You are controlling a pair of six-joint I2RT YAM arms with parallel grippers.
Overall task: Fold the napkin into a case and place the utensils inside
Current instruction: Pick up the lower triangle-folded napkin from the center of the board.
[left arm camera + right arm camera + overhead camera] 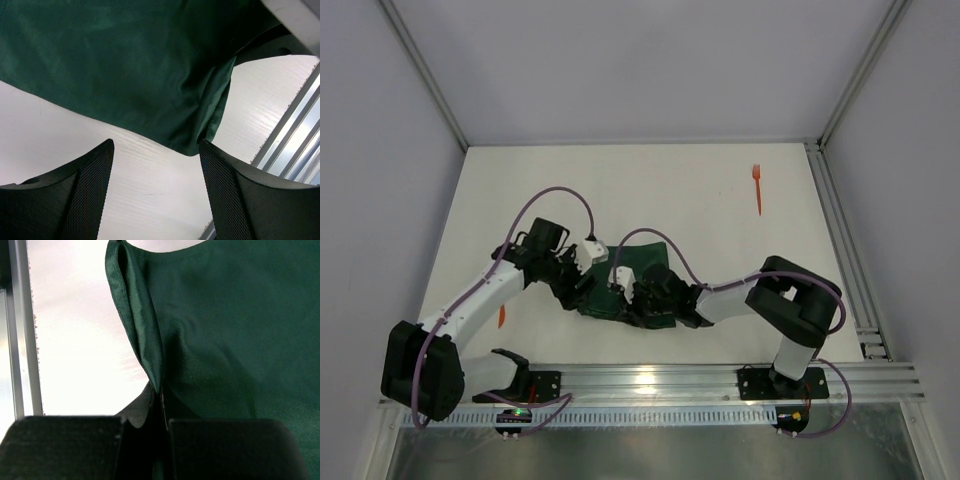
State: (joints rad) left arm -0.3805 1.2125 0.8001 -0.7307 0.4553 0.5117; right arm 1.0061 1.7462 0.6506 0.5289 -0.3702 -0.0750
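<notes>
- Near: a thin orange plastic utensil [501,317] lies on the white table [720,200] beside the left arm; no case is formed yet.
- Middle: the dark green square cloth napkin [648,252] is rumpled and only partly folded. The right gripper [162,422] pinches a fold; the left gripper [156,150] is spread and empty at the cloth's edge.
- Far: the small orange plastic fork [757,188] lies well apart, awaiting insertion.

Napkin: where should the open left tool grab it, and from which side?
Probably the napkin's doubled corner just ahead of the left tool, approached straight on from the left. It points toward the open fingers with bare table on both sides; the right tool pinches another edge fold.
</notes>
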